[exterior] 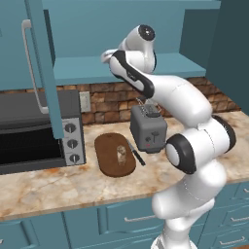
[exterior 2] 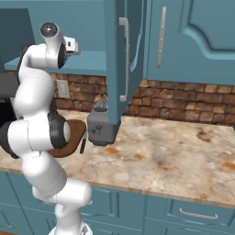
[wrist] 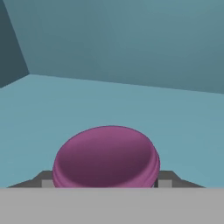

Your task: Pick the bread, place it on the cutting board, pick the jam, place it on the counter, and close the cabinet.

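The jam (wrist: 106,156), a pink-purple jar with a magenta lid, stands on the teal shelf (wrist: 175,127) inside the open cabinet (exterior: 97,68). My gripper (wrist: 105,179) is shut on it, with one dark fingertip (wrist: 43,178) at each side of the jar. In the left base view the hand (exterior: 106,56) reaches into the cabinet at shelf height. The bread (exterior: 121,153) lies on the dark oval cutting board (exterior: 109,163) on the marbled counter (exterior: 58,185). The cabinet door (exterior 2: 117,59) stands swung out.
A grey toaster (exterior: 148,129) stands right of the board, with a black-handled knife (exterior: 136,153) between them. A dark oven (exterior: 34,131) sits at the counter's left. The open left door (exterior: 44,63) hangs over the oven. The counter (exterior 2: 174,156) stretches to the right.
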Motion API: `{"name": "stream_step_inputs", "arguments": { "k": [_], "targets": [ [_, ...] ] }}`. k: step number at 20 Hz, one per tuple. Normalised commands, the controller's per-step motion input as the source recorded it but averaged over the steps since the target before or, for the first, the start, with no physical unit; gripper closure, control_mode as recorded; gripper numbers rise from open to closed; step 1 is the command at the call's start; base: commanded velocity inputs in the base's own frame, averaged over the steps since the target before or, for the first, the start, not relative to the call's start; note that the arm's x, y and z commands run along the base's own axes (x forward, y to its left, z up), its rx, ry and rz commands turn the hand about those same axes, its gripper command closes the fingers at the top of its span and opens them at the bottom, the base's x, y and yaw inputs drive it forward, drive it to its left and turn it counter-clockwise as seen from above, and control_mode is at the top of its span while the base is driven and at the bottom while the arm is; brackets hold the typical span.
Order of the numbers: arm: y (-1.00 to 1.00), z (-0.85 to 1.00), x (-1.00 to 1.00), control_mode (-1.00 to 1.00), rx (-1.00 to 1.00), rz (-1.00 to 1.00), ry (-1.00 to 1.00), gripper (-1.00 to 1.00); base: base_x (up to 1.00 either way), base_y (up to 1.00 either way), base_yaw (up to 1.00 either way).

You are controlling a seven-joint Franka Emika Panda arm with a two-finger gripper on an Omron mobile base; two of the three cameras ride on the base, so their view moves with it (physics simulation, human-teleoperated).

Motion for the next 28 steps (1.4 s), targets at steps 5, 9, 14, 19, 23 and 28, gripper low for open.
{"name": "stream_step_inputs", "arguments": {
  "k": [5, 9, 14, 19, 23, 28],
  "targets": [
    [-0.04, 0.00, -0.36, -1.00, 0.00, 0.00, -0.02, 1.00, 0.00, 0.00, 0.00],
    [-0.18, 0.00, -0.40, -1.00, 0.00, 0.00, -0.02, 1.00, 0.00, 0.00, 0.00],
    [-0.34, 0.00, -0.39, -1.00, 0.01, 0.00, 0.00, 1.00, 0.00, 0.00, 0.00],
    [-0.27, 0.00, -0.34, -1.00, 0.00, 0.00, 0.00, 1.00, 0.00, 0.00, 0.00],
    [-0.23, 0.00, -0.34, -1.00, 0.00, 0.00, 0.00, 1.00, 0.00, 0.00, 0.00],
    [-0.22, 0.00, -0.38, -1.00, 0.00, 0.00, 0.00, 1.00, 0.00, 0.00, 0.00]
  ]
}}
